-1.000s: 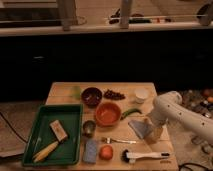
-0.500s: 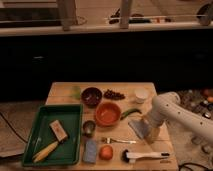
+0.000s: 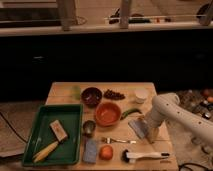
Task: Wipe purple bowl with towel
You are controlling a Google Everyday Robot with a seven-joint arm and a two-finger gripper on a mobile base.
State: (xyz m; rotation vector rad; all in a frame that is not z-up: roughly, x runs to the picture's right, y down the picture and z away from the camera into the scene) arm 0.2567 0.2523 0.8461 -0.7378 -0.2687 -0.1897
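Gripper [image 3: 149, 135] is low over the right side of the wooden table [image 3: 62, 93], pointing down, and from this view I cannot tell whether it is open, closed or holding anything. Its tip meets the right-hand edge of the towel [image 3: 137, 127]; contact or grip not resolvable. The towel reads as a flat, soft grey-blue patch, roughly triangular, lying on the table just right of the orange bowl [image 3: 108, 113] and below the green pepper [image 3: 131, 112]. Its long axis runs diagonally, from upper left near the pepper down to lower right under the gripper. The white arm [image 3: 170, 110] bends in from the right edge of the view. The purple bowl [image 3: 91, 96] sits upright toward the back of the table, well apart from the gripper, up and left of the orange bowl; small, round, dark maroon, dark inside. Beside it on the right I note a dark cluster [image 3: 114, 94], then a white cup [image 3: 141, 95]. Near front: metal cup [image 3: 89, 127], fork [image 3: 119, 140], grey-blue block [image 3: 90, 150], an orange fruit [image 3: 105, 152], a brush [image 3: 145, 156]. Green tray [image 3: 37, 132] at left.
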